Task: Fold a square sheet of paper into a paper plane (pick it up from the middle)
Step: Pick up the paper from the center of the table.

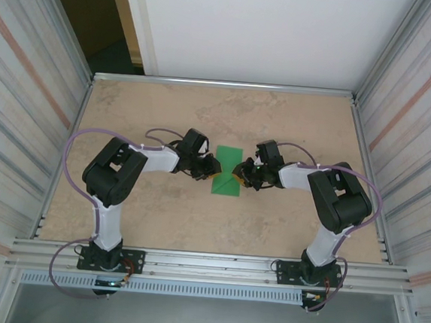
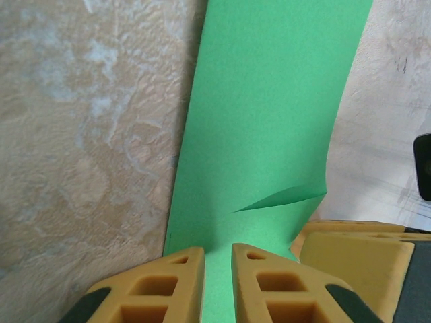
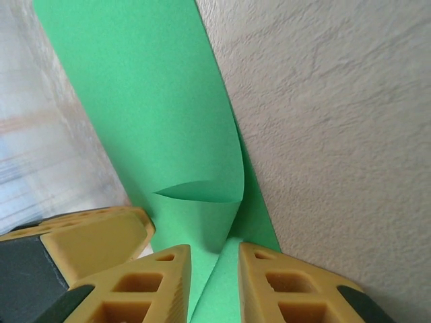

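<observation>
While left fingers, right fingers stand barely parted | green sheet between | grip unclear

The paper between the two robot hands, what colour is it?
Bright green, plain, no print. The paper shows best in the left wrist view.

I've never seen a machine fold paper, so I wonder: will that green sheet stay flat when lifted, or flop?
Probably floppy: the green sheet already buckles into a raised curl beside the right hand. It looks thin and light, so a nudge would likely slide it across the table. That curl's edge looks sharp, so it probably creases easily.
</observation>
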Controlling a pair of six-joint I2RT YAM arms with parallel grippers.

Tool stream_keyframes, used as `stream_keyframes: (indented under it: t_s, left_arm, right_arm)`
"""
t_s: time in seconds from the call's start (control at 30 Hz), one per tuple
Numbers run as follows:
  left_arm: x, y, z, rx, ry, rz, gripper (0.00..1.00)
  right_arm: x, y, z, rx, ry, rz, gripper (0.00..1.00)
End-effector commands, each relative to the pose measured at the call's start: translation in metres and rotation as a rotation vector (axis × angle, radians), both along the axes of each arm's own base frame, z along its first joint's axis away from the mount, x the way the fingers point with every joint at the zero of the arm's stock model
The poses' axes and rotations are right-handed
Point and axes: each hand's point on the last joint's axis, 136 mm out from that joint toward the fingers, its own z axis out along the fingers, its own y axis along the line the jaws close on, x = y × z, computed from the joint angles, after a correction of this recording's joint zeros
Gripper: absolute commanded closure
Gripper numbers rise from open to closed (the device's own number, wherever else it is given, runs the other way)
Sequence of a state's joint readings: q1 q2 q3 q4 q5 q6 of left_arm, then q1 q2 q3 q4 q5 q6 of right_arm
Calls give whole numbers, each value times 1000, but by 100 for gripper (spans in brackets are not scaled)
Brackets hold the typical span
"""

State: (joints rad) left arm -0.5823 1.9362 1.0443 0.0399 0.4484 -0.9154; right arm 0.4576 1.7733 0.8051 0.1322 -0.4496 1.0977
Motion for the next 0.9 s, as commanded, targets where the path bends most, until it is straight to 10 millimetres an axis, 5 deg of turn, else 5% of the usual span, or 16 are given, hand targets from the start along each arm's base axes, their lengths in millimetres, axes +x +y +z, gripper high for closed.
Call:
stream_keyframes:
  t_s: [0.0,0.43,0.87]
  left_arm:
    - [-14,17,-24,70,73,21,80]
    - [-14,18,-22,69,72,21,80]
    - [-10,17,-11,47,57,19,80]
  right_arm:
    - [1,1,-5,23,10,-11,77]
    - [13,4,6,66,-79,15,80]
    - [19,3,-4,65,-87,40,90]
